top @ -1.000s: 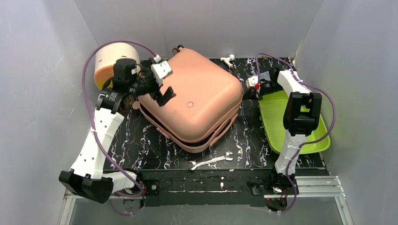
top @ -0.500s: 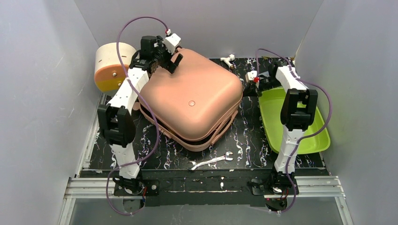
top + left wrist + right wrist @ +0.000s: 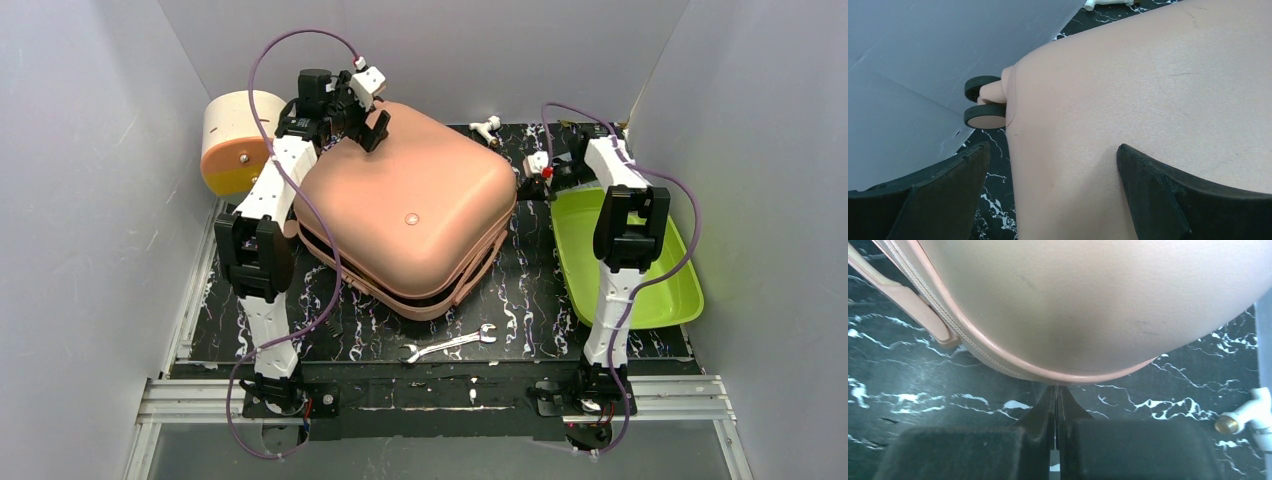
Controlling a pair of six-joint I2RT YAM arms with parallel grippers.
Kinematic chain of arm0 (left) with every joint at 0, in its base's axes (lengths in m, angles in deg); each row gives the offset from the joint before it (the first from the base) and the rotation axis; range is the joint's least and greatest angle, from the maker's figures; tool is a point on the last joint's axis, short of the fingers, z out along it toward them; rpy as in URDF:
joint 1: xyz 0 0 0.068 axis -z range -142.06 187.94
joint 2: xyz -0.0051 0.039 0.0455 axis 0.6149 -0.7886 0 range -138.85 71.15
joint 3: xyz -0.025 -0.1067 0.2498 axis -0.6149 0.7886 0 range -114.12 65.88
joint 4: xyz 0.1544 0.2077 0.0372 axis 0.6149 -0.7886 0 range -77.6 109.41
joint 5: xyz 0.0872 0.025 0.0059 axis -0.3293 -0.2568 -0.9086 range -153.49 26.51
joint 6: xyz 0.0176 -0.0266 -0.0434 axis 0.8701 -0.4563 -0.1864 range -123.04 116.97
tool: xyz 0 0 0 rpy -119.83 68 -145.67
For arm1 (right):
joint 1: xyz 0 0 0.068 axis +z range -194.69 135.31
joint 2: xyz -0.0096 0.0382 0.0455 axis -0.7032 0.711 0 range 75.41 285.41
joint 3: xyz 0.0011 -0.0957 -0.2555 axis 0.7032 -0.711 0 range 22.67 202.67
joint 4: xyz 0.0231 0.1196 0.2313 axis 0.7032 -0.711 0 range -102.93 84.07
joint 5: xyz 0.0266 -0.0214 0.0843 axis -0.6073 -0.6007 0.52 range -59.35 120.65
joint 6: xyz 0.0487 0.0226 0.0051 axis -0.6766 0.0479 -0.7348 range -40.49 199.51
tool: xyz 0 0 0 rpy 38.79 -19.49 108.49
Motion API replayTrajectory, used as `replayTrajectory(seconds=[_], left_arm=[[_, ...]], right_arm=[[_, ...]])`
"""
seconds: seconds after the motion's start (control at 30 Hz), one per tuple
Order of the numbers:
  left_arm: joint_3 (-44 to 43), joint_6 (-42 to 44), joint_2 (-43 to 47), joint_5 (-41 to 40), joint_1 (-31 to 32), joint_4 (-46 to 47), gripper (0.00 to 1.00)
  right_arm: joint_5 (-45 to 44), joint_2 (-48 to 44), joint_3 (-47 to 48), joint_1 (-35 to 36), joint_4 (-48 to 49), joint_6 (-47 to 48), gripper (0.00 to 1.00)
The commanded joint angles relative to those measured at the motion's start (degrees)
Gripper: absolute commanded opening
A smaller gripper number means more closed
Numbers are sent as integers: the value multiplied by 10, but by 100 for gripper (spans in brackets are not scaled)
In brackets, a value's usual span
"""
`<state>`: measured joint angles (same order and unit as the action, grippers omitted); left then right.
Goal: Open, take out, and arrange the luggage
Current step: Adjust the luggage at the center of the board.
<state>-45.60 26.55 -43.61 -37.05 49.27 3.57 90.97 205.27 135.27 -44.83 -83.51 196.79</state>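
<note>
The salmon-pink luggage (image 3: 410,215) lies flat and tilted on the black marbled table, its shells slightly parted along the front seam. My left gripper (image 3: 375,125) is open over its far left corner. In the left wrist view (image 3: 1053,146) one finger (image 3: 943,195) hangs beside the shell, close to the black wheels (image 3: 983,115), and the other is over the shell. My right gripper (image 3: 527,188) is shut at the luggage's right corner. In the right wrist view its tips (image 3: 1055,388) meet right at the luggage's rim (image 3: 1088,300); nothing shows between them.
A cream-and-orange drum box (image 3: 235,140) stands at the far left. A lime-green tray (image 3: 620,260) lies under the right arm. A wrench (image 3: 450,343) lies near the front edge. A white fitting (image 3: 486,127) lies at the back, also in the right wrist view (image 3: 1253,412).
My left arm has swung from the luggage's left side up to its far left corner, its gripper staying open. The right gripper has stayed shut at the right corner.
</note>
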Motion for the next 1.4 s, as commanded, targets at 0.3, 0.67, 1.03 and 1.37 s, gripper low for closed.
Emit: replayTrajectory(seconds=[0.3,0.67,1.03,1.37], left_arm=[[63,22,-3,74,1,-94,94],[38,-37,18,73,-3,-72,98],[72,-94,164,97,-3,-61,98],[303,8,404,4,-3,-128,98]], right_arm=[[-148,-18,-88,77,635,-365,24],[-11,-109,-156,64,516,-399,66],[-121,-307,-422,49,714,-973,79],[-355,-387,-531,105,796,-1234,75]])
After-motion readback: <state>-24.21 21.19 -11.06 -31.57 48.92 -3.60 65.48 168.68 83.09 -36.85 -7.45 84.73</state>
